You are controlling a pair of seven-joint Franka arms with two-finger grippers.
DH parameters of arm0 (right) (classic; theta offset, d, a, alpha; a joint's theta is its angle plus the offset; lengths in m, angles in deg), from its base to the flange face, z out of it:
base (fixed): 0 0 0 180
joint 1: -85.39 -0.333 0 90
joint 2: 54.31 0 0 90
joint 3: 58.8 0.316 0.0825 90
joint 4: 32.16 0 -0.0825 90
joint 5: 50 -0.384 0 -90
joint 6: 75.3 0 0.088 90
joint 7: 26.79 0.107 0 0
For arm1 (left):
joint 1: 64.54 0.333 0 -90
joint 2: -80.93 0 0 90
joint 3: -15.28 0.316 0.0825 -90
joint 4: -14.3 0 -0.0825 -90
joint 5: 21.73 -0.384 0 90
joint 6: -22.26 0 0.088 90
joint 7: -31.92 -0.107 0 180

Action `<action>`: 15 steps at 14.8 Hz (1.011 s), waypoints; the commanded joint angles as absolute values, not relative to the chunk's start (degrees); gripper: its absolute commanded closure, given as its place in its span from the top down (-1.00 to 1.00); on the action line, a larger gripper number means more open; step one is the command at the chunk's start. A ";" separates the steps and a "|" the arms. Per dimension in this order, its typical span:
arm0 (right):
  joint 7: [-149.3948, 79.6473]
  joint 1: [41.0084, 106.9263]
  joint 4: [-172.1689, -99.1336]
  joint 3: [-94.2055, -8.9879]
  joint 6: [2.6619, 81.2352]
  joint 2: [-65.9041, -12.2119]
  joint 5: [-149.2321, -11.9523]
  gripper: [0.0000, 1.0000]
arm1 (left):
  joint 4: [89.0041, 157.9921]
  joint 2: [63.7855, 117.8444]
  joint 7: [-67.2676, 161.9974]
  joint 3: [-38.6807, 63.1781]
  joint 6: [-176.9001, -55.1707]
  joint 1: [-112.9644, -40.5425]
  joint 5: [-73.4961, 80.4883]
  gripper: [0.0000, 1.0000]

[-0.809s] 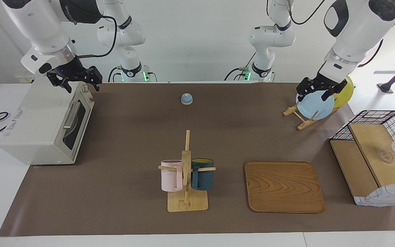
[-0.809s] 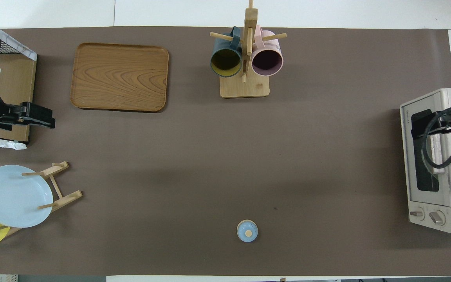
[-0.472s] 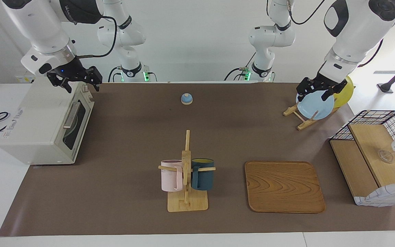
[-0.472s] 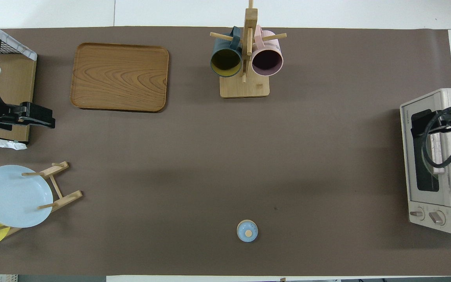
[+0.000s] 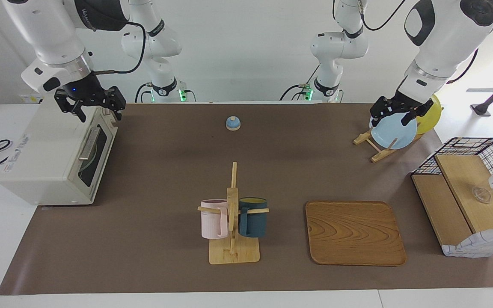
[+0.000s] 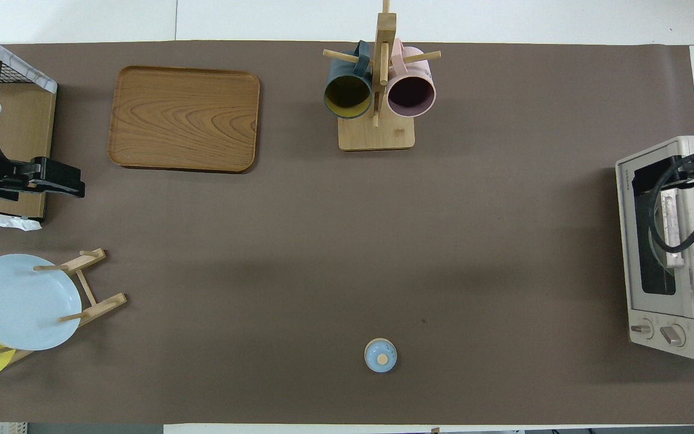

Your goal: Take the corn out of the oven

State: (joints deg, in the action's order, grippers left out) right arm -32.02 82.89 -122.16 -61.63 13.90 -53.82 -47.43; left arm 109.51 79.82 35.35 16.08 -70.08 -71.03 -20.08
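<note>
Fingers (image 5: 116, 102) of the right gripper (image 5: 91, 108), spread above the oven (image 5: 54, 154), show in both views.

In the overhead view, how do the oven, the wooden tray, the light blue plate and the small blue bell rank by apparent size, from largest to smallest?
1. oven, though the picture's edge cuts it off
2. wooden tray
3. light blue plate
4. small blue bell

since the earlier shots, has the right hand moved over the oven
Yes. The right hand has shifted slightly above the oven top toward the edge farther from the robots, its fingers spread. The oven door stays shut.
</note>
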 commanded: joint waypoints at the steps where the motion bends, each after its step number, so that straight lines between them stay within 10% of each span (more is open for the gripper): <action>1: -32.85 83.81 -126.10 -61.52 20.02 -55.10 -48.95 1.00 | 110.72 78.56 35.44 15.98 -69.94 -70.60 -19.36 1.00; 5: -39.33 85.65 -131.90 -61.79 25.42 -57.38 -48.95 -1.00 | 110.72 78.56 35.44 15.98 -69.94 -70.60 -19.36 1.00; 15: -36.12 90.65 -145.19 -61.87 30.79 -62.49 -48.77 -1.00 | 110.72 78.56 35.44 15.98 -69.94 -70.60 -19.35 1.00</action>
State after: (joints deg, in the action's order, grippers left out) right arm -38.59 89.11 -141.98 -62.05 29.07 -60.76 -47.43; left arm 109.52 79.82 35.35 16.08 -70.08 -71.03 -20.08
